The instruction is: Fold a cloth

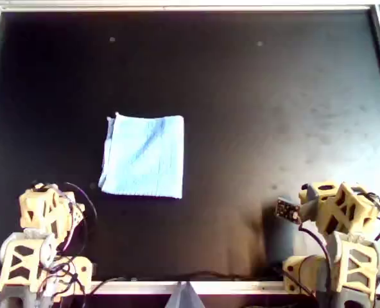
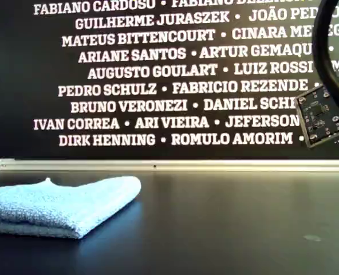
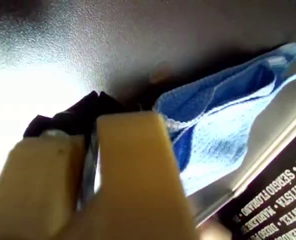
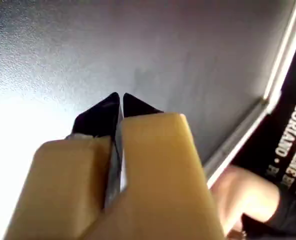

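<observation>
The light blue cloth (image 1: pixel 144 156) lies folded into a thick rectangle left of centre on the black table in the overhead view. It shows as a layered stack (image 2: pixel 60 205) at the exterior view's left. In the left wrist view the cloth (image 3: pixel 223 125) lies beyond my left gripper (image 3: pixel 97 95), whose black tips are pressed together with nothing between them. My right gripper (image 4: pixel 120 97) is shut too, over bare table. Both arms sit at the overhead view's bottom edge, left arm (image 1: pixel 43 218) at bottom left, right arm (image 1: pixel 336 212) at bottom right, well apart from the cloth.
A metal rim (image 1: pixel 190 6) frames the black table. A black wall with white names (image 2: pixel 158 69) stands behind the far edge. A small circuit board (image 2: pixel 321 117) on an arm hangs at the exterior view's right.
</observation>
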Controlling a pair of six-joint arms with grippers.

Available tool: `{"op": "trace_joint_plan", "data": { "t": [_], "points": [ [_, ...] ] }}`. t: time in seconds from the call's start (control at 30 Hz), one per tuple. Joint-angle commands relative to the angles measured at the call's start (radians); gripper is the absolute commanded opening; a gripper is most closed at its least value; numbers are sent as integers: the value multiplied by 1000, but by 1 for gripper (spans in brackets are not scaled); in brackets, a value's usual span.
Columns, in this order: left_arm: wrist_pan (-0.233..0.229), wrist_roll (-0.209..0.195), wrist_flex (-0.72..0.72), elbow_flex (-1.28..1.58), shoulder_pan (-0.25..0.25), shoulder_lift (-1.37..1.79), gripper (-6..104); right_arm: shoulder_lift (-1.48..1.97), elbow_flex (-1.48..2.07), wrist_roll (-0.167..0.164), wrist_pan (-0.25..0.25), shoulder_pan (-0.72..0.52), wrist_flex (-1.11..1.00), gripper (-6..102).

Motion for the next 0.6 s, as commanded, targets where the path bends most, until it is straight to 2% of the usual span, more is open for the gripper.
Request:
{"op": "trace_joint_plan", "data": {
  "t": [0.0, 0.1, 0.2, 0.57],
  "points": [
    [5, -5, 2, -6, 26, 20, -1, 44, 15, -5, 2, 15, 15, 2],
    [6, -5, 2, -6, 23, 20, -1, 44, 15, -5, 2, 15, 15, 2],
    [6, -5, 2, -6, 20, 20, -1, 44, 15, 11, 0, 15, 14, 2],
    [6, -5, 2, -6, 18, 20, -1, 44, 15, 15, -12, 15, 17, 2]
  ]
}}
